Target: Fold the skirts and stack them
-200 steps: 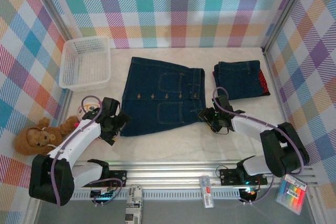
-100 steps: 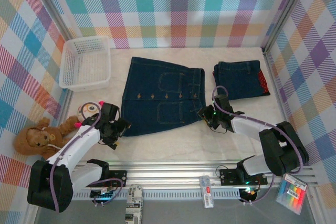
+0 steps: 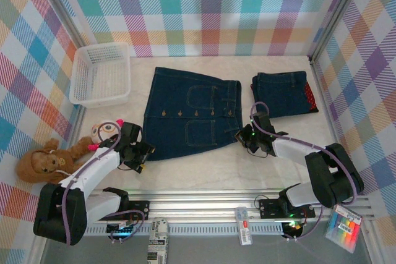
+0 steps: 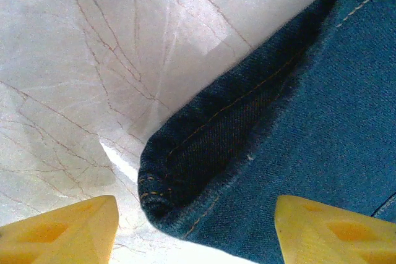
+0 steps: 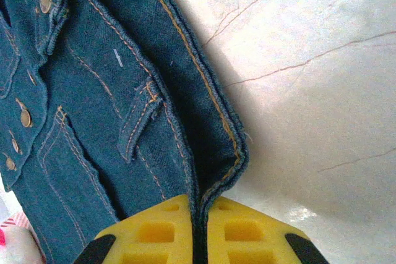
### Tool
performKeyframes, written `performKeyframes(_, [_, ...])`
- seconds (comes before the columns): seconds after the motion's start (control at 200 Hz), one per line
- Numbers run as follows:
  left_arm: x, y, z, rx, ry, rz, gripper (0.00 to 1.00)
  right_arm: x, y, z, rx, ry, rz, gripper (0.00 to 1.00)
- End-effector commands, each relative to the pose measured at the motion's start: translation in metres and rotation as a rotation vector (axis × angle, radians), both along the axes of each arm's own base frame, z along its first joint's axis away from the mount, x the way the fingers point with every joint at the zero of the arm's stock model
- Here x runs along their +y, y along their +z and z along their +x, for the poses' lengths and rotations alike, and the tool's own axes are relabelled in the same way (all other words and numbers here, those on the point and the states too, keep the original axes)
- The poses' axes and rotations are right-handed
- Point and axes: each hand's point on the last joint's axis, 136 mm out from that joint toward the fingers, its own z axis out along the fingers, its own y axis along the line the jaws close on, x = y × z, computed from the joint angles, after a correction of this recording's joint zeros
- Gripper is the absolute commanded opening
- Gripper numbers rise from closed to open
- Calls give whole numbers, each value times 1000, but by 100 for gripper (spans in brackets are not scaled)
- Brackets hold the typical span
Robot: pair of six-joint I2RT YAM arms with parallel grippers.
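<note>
A dark blue denim skirt (image 3: pixel 192 115) lies spread flat in the middle of the table. My left gripper (image 3: pixel 141 153) is at its near left hem corner. In the left wrist view the yellow fingers (image 4: pixel 62 230) stand apart on either side of that corner (image 4: pixel 185 183), and the left gripper (image 4: pixel 198 239) is open. My right gripper (image 3: pixel 244 135) sits at the skirt's near right corner. There the right gripper (image 5: pixel 199 233) is shut on the stitched denim edge (image 5: pixel 216 153). A folded denim skirt (image 3: pixel 281 94) lies at the back right, with red dotted cloth (image 3: pixel 311 98) showing at its side.
A white mesh basket (image 3: pixel 101 72) stands at the back left. A brown plush toy (image 3: pixel 46 162) and a pink one (image 3: pixel 102 131) lie by the left wall. Plaid walls close in three sides, and a metal rail (image 3: pixel 204 205) runs along the near edge.
The right gripper's jaws have closed onto the skirt's edge. The left gripper's jaws have narrowed around the hem corner, and it has shifted slightly nearer.
</note>
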Motion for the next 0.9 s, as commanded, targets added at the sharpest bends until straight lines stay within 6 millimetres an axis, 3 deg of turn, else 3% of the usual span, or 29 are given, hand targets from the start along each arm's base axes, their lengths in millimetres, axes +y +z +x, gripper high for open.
performKeyframes(0.0, [3,-9,-3,19,20,9,65,-2,-2,-4,9,-6,-12,9])
performKeyframes(0.065, [3,-12,3,0,29,10,59,-3,-1,-4,6,-9,-13,9])
performKeyframes(0.22, [1,-16,19,-54,58,7,29,-5,4,-5,-20,-16,-11,5])
performKeyframes(0.345, [8,-12,1,-45,69,48,6,-3,7,-11,-22,2,7,0])
performKeyframes(0.395, [19,-5,-12,-43,78,91,0,1,8,-17,-18,27,21,0])
performKeyframes(0.46, [33,14,-21,-82,73,158,0,6,11,-27,-9,61,25,0])
performKeyframes(0.545, [46,52,-16,-195,66,217,0,5,25,-31,-29,75,26,0])
performKeyframes(0.68, [50,126,29,-392,24,300,0,-3,78,-1,-196,27,-24,0])
performKeyframes(0.815, [48,199,104,-521,-72,447,0,-12,124,42,-297,-84,-61,0])
performKeyframes(0.895, [43,236,150,-628,-107,492,0,-17,135,68,-332,-165,-64,0])
